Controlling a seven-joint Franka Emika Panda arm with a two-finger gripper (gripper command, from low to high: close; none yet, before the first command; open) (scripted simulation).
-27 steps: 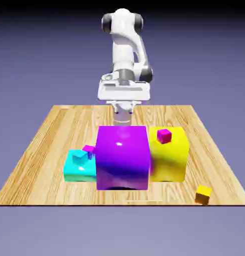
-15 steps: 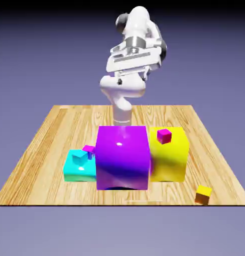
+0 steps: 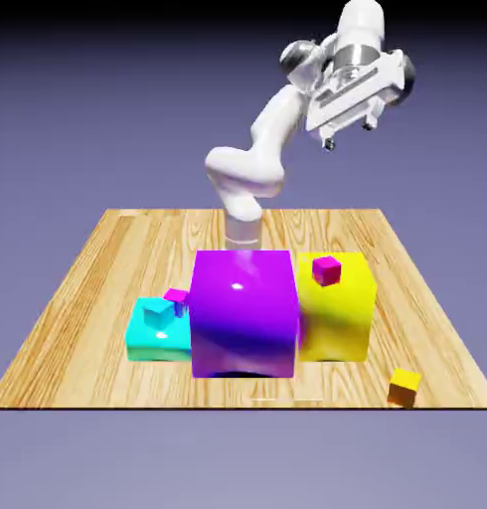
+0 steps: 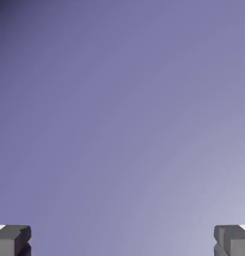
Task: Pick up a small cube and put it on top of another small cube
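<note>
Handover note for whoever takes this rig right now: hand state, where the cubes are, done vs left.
Hand: open and empty, high above the table, over toward the exterior view's right; the hand view shows only backdrop between the fingertips.
Tiny orange-yellow cube: alone on the table near the front corner at the exterior view's right, untouched.
Tiny reddish-magenta cube: on top of the large yellow block, beside the large purple block.
Done: nothing yet.
Left: descend to the orange-yellow cube, grasp it, lift it, set it on the reddish-magenta cube, release.
</note>
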